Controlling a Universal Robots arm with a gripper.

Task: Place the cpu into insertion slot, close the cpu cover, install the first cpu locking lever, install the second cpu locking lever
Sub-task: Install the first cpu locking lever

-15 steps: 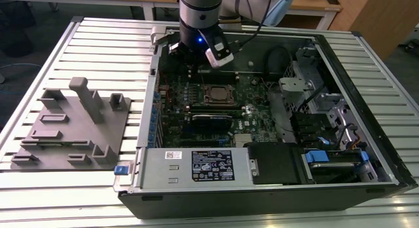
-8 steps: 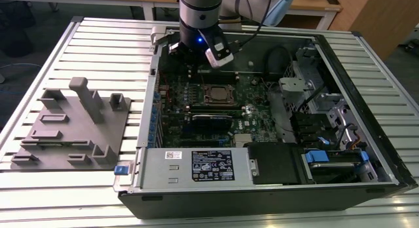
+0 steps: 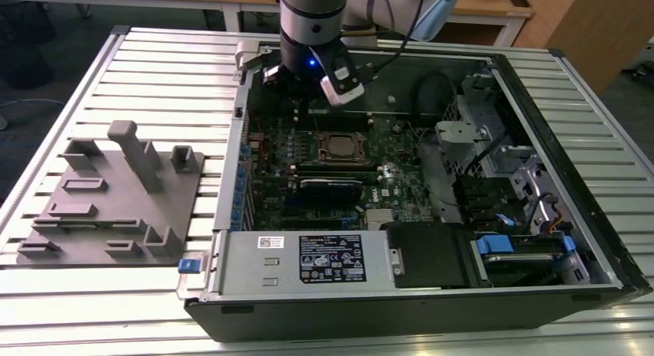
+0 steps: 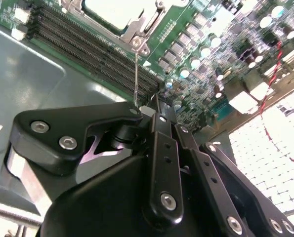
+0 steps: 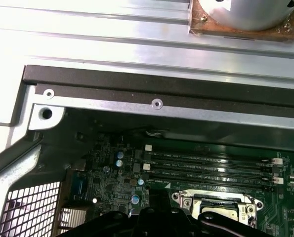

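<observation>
The insertion slot (image 3: pixel 342 148) sits in the middle of the green board inside the open computer case. In the second wrist view the cpu (image 4: pixel 109 10) shows its pale silver top inside the cpu cover (image 4: pixel 132 28), whose metal frame lies around it. A thin metal locking lever (image 4: pixel 136 74) rises from the socket's corner, and its free end stops beside my gripper (image 4: pixel 154 106). In the exterior view my gripper (image 3: pixel 299 79) hangs inside the case at the far side of the board, apart from the slot. The slot (image 5: pixel 218 205) also lies just past my gripper (image 5: pixel 156 213) in the first wrist view.
Black memory slots (image 4: pixel 87 44) run beside the socket. A labelled grey box (image 3: pixel 306 256) and drive bays (image 3: pixel 511 249) fill the case's near side. A grey fixture block (image 3: pixel 112 195) stands on the slatted table at the exterior view's left. The case wall (image 5: pixel 137 86) is close behind.
</observation>
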